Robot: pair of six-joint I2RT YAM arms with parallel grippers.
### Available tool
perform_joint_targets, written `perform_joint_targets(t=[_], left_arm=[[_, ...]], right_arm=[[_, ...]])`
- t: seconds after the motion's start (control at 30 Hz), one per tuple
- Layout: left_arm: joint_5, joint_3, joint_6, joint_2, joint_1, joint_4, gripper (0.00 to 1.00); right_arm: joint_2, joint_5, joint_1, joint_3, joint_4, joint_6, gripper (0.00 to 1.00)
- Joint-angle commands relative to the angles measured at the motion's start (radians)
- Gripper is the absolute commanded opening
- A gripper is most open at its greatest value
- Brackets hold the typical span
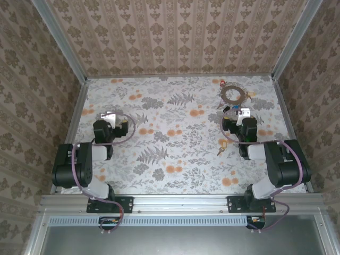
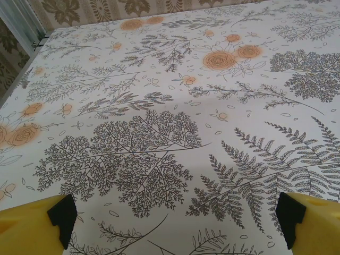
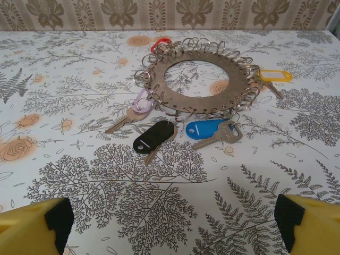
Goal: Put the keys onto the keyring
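Keyring (image 3: 236, 79) lies flat on my desk (image 3: 79, 175), ahead of my right tool (image 3: 172, 220) and not touching it. Small wire rings (image 3: 159, 98) crowd its rim. Keys (image 3: 220, 137) hang off the near edge: a silver one beside a blue tag (image 3: 201, 128), one under a black tag (image 3: 154, 136), and a brass one (image 3: 121, 123) on a lilac loop. A yellow tag (image 3: 276, 75) sits at the right and a red tag (image 3: 158, 42) at the far side.

My right tool's fingers stand wide apart with nothing between them. From above, the keyring (image 1: 225, 94) is near the far right corner, just beyond my right tool (image 1: 243, 112). A loose key (image 1: 220, 152) lies beside my right arm.

My left tool (image 2: 175, 218) is also spread wide and empty, over bare floral desk on the left side (image 1: 110, 116), well apart from the keyring.
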Motion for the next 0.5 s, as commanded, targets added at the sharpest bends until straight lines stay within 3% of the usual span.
perform_joint_targets(t=[0.0, 0.47], left_arm=[[-0.02, 0.012, -0.011, -0.004, -0.004, 0.025, 1.0], [-0.027, 0.012, -0.01, -0.004, -0.007, 0.025, 1.0]], right_arm=[[-0.014, -0.021, -0.004, 0.008, 0.001, 0.015, 1.0], [-0.014, -0.021, -0.004, 0.009, 0.001, 0.016, 1.0]])
